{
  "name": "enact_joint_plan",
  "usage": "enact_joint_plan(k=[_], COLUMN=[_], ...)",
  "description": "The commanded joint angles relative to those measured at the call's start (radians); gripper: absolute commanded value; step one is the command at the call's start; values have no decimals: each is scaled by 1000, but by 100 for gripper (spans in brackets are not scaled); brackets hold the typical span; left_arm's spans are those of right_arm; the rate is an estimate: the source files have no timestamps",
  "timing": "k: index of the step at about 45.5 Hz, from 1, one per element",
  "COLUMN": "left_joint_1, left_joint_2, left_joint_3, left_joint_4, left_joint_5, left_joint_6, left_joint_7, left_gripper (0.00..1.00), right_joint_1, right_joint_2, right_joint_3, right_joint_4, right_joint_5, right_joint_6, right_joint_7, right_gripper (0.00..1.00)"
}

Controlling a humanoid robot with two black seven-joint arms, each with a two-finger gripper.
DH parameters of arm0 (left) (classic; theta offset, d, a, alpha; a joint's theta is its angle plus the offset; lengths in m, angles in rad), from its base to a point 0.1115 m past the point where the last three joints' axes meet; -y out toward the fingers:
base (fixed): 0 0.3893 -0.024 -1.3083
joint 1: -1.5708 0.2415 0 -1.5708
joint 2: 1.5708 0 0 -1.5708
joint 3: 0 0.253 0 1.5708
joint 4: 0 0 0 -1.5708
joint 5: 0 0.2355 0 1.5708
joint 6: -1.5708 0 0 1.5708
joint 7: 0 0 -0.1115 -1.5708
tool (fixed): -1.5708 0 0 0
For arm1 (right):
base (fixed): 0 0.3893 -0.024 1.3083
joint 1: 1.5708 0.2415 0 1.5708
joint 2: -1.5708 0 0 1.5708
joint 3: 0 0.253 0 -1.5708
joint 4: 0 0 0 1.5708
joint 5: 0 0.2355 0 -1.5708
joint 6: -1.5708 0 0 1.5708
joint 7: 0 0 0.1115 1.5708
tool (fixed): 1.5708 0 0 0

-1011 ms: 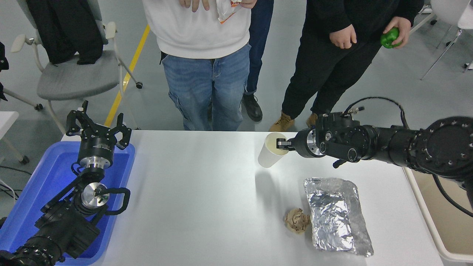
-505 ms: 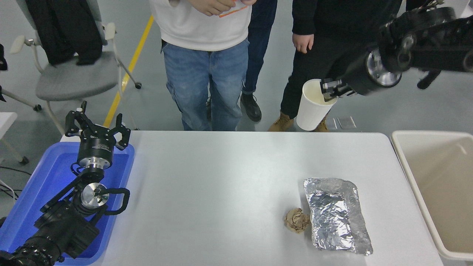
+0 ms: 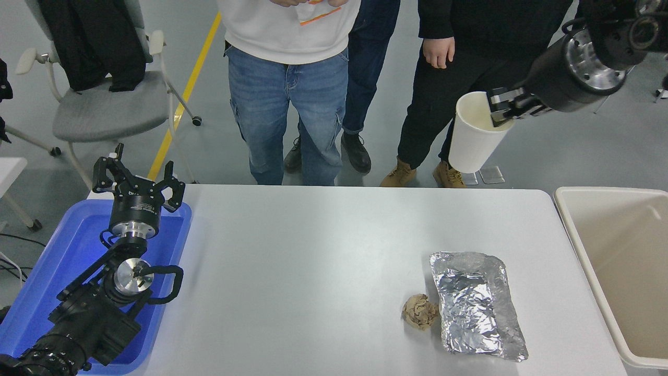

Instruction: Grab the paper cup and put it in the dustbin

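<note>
The white paper cup (image 3: 474,136) hangs high above the table's far right edge, tilted, with its cream inside facing up and right. My right gripper (image 3: 500,108) is shut on the cup's rim, one finger inside the cup. The beige dustbin (image 3: 574,232) stands off the table's right edge, below and to the right of the cup; its inside looks bare. My left gripper (image 3: 138,180) is open and parked at the lower left over the blue tray.
A crumpled brown paper ball (image 3: 419,312) and a sheet of crumpled foil (image 3: 475,305) lie on the table's front right. A blue tray (image 3: 62,261) sits at the left edge. Several people stand at the far side. A grey chair (image 3: 104,107) is at the upper left.
My right gripper has lifted the cup off the table, up and to the right, toward the dustbin side. The left arm has not moved.
</note>
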State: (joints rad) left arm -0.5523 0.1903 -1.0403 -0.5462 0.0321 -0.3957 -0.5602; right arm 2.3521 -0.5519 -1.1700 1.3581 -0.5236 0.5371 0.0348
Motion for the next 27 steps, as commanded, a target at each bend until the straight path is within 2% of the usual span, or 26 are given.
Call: enact_joint_plan(k=[1,7,11,18,27], left_joint_1=[0,0,0,0,0], left_joint_2=[0,0,0,-2,-2], left_joint_3=[0,0,0,0,2], left_joint_4=[0,0,0,0,0], left_joint_5=[0,0,0,0,0], left_joint_6=[0,0,0,0,0], left_joint_7=[0,0,0,0,0], left_gripper=[99,99,99,99,99], right_joint_1=[-71,-175,-293,-693,-1249], right_joint_2=[-298,-488,-578,-579,-456], right_joint_3=[-56,-14,48,226,627], right_joint_4=[-94,-238,-374,-609,-841], right_joint_5=[-312,-436,-478,-466,-319], right_joint_6=[0,0,-6,-144,-285], right_joint_7=[7,13,36,152,155], right_gripper=[0,0,0,0,0])
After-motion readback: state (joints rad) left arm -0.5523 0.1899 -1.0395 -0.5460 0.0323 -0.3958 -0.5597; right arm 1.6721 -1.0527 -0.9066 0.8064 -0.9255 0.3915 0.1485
